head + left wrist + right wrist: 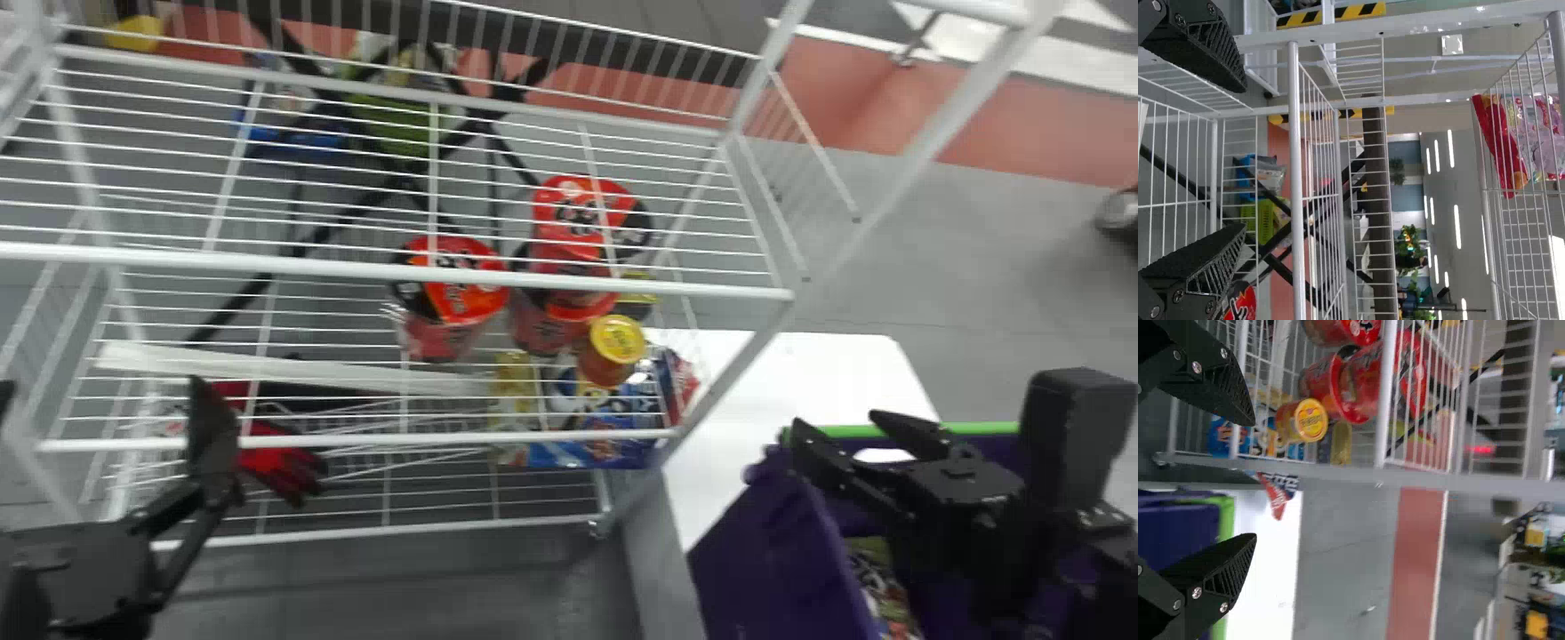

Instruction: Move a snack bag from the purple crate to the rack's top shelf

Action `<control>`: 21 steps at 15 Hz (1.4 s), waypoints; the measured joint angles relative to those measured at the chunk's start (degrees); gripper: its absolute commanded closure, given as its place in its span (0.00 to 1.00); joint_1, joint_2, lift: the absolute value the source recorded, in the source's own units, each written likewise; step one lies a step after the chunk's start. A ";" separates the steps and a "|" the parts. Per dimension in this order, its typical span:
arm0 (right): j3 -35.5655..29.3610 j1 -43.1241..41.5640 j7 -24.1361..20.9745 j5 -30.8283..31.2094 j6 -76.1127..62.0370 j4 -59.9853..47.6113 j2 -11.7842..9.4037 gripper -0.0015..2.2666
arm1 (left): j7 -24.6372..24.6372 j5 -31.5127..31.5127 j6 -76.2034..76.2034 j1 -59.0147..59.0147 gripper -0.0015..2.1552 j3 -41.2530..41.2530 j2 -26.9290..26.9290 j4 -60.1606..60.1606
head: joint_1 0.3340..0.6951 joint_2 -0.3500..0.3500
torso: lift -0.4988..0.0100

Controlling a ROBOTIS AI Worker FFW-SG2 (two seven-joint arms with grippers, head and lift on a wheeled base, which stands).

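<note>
Well, the deep purple fabric-like crate with the green rim (756, 556) stands open beside the white flat-topped table (756, 369), and a multicoloured, shiny snack bag (876, 578) lies down inside it. Behind the white wire rack (267, 261) I can see a blue plastic basket (1247, 180) with clear-wrapped goods in it, next to a lime-green one (1258, 220). The rack itself carries red-and-black round cups (453, 284), a brown jar with a yellow lid (618, 342) and blue printed packets (613, 431); a red-and-clear plastic bag (1501, 143) sits on a high shelf.

The snack bag is below the black right gripper (840, 428), partly hidden by it and apart from its jaws, which stand spread with nothing between them. Over at the rack's left part, the black left gripper (102, 391) has its jaws wide apart too, also holding nothing.
</note>
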 measured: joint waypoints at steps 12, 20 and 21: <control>-14.66 -14.98 44.88 19.54 29.20 15.00 -13.31 0.11 | 0.34 0.40 0.97 -0.28 0.04 0.71 0.08 1.65 | 1.00 0.00 | 0.10; -10.86 -11.10 52.49 30.10 9.90 32.13 -21.77 0.10 | 0.46 1.41 1.24 -0.32 0.04 1.37 0.00 1.80 | 1.00 0.00 | 0.10; -10.20 -10.66 52.50 30.95 7.77 34.21 -22.29 0.10 | 0.69 1.31 1.24 -0.30 0.04 1.37 -0.01 2.11 | 1.00 0.00 | 0.10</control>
